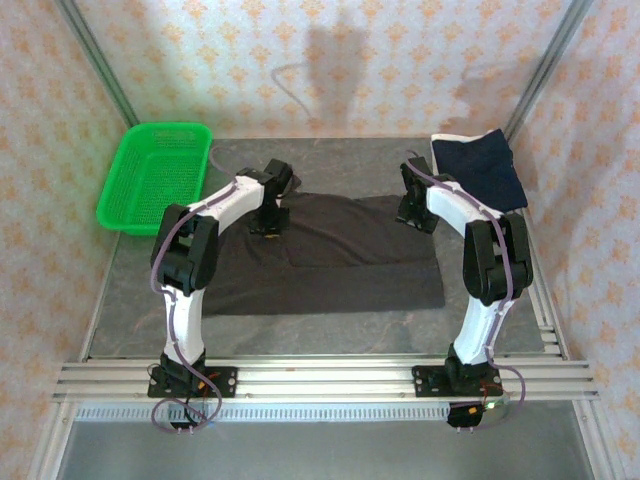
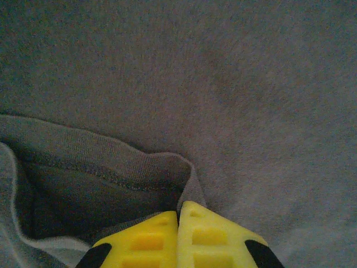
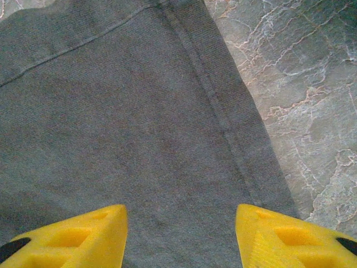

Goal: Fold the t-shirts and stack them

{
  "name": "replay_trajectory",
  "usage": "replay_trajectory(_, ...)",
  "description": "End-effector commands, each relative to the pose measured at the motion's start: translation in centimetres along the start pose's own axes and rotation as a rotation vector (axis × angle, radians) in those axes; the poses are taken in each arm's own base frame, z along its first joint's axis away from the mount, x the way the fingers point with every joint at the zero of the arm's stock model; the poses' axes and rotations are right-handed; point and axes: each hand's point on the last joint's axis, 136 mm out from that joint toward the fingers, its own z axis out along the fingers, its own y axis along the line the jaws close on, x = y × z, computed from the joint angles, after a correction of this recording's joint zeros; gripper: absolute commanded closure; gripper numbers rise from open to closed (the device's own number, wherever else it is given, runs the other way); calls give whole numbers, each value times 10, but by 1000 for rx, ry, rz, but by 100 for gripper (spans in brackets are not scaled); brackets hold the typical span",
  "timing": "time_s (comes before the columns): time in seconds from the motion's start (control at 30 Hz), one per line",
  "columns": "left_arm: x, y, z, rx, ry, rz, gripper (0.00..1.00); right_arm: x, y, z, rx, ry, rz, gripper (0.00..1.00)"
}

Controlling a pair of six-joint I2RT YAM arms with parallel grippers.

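Observation:
A dark charcoal-brown t-shirt (image 1: 330, 260) lies spread flat in the middle of the table. My left gripper (image 1: 268, 222) is down on its left part. In the left wrist view its yellow fingers (image 2: 145, 240) are shut together, and a raised fold of the shirt's hem (image 2: 189, 178) is pinched at the tips of the left gripper (image 2: 179, 207). My right gripper (image 1: 415, 215) sits at the shirt's far right corner. It stands open (image 3: 181, 223) above the cloth, beside the stitched hem (image 3: 223, 117). A folded navy t-shirt (image 1: 485, 170) rests at the back right on a white one's thin edge (image 1: 445, 141).
A green mesh basket (image 1: 155, 178) stands at the back left. Grey marbled table surface (image 3: 301, 84) shows to the right of the shirt's hem. Patterned walls close in the back and sides, and a metal rail (image 1: 320, 378) runs along the near edge.

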Motion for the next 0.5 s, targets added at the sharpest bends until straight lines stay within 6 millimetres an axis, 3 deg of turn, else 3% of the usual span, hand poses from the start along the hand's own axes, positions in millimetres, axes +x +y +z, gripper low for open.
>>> replay_trajectory(0.0, 1, -6, -6, -6, 17, 44, 100, -4, 0, 1, -2, -8, 4, 46)
replay_trajectory(0.07, 1, -16, -2, 22, 33, 65, 97, -5, 0, 1, -2, -8, 3, 46)
replay_trajectory(0.13, -3, -17, 0, 18, 40, 69, 67, -9, 3, -1, -8, -16, -3, 46)
replay_trajectory(0.17, -7, -16, -1, 8, 33, 72, 59, -12, 4, -3, -7, -24, -8, 46)
replay_trajectory(0.33, -58, -8, -28, 22, -69, 11, 48, -39, 8, -7, 34, -75, -41, 46)
replay_trajectory(0.47, -124, 11, -49, 5, -220, -83, 42, -62, 10, 3, 55, -87, -39, 46)
